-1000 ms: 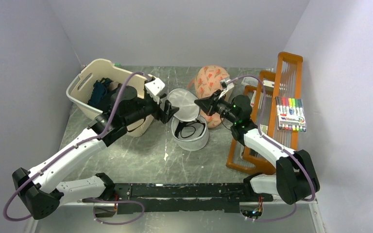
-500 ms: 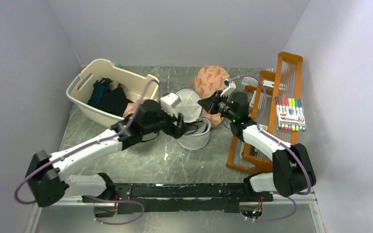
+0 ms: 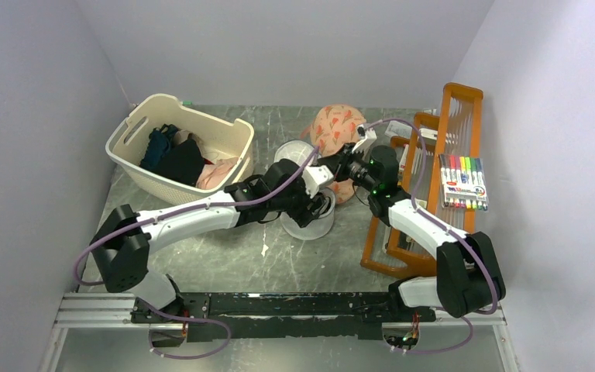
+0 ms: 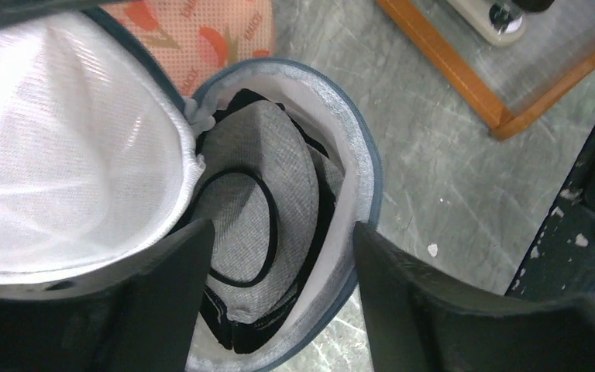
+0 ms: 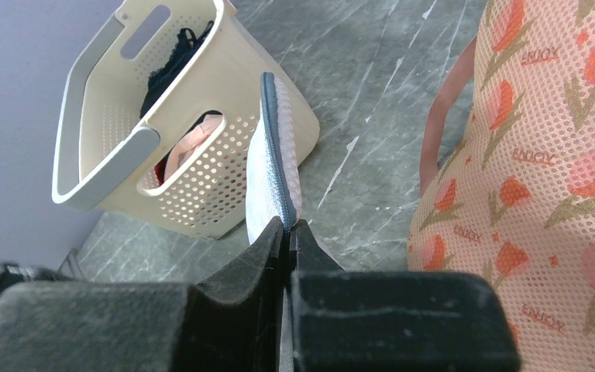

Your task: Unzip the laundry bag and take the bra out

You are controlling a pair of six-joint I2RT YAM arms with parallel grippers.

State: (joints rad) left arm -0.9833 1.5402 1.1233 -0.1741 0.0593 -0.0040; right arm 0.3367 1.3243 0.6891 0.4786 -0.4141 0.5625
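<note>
The laundry bag is a white mesh drum with a grey zip rim, standing open at the table's middle. Its round lid stands up, and my right gripper is shut on the lid's rim; the shut tips show in the right wrist view. My left gripper hovers open just over the bag's mouth. In the left wrist view its tips spread across the opening. The bra lies inside, a greyish cup with black trim and straps. The lid is at the left.
A cream slotted basket with dark and pink clothes stands at the back left. An orange patterned mesh piece lies just behind the bag. An orange wooden rack and a marker pack stand at the right.
My left arm has swung right from beside the basket to over the bag's mouth. My right gripper has kept hold of the lid, lowering it slightly.
</note>
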